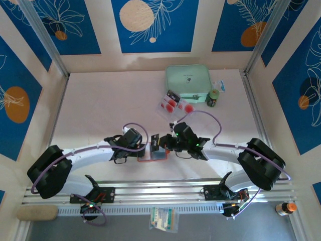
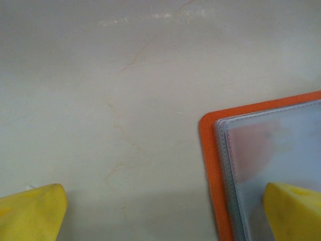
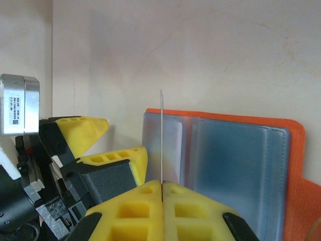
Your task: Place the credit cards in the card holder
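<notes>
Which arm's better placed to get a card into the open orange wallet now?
Right. The right gripper is shut on a thin dark card, held edge-on toward the open orange folding card holder and its clear sleeves. The left gripper is open and empty.

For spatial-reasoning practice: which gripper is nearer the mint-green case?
Right. The right gripper sits nearside and slightly left of the mint-green case; the left gripper is farther left.

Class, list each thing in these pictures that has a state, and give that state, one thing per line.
Orange-red folding card holder with clear sleeves: open, flat on the table.
Left gripper: open, straddling the holder's corner.
Right gripper: shut on a thin dark credit card, held upright and edge-on.
Mint-green rectangular case: closed.
</notes>
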{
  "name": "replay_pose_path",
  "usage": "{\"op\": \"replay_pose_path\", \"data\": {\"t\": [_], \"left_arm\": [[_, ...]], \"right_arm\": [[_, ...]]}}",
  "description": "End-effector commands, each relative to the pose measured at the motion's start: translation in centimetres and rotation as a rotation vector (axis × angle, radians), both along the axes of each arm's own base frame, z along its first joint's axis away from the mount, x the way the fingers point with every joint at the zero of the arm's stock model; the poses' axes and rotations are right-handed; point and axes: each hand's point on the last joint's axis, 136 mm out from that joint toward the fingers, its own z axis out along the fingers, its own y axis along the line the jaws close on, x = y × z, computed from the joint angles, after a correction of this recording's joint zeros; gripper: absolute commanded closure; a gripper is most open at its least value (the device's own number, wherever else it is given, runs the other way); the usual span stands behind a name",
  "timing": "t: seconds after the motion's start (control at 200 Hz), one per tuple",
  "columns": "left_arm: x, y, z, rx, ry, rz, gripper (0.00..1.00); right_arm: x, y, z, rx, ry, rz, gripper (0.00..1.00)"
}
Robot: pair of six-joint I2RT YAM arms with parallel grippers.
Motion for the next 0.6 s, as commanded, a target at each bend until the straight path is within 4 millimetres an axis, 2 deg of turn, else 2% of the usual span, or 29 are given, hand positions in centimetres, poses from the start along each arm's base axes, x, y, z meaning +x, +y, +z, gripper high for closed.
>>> {"op": "replay_pose_path", "data": {"t": [0.0,0.3,0.595], "left_arm": [[-0.9,1.0,-1.0,0.055,0.03,-0.004,0.0],[-1.4,2.0,-1.5,0.1,0.059,0.029,0.0],[-1.4,2.0,-1.4,0.094,0.059,0.033,0.0]], "right_arm": [[0.2,0.4,-0.2,0.01,-0.014,-0.009,1.0],[0.2,0.9,-1.0,0.002,-0.025,-0.001,1.0],[0.2,1.4,-1.7,-0.01,-0.031,0.007,1.0]]}}
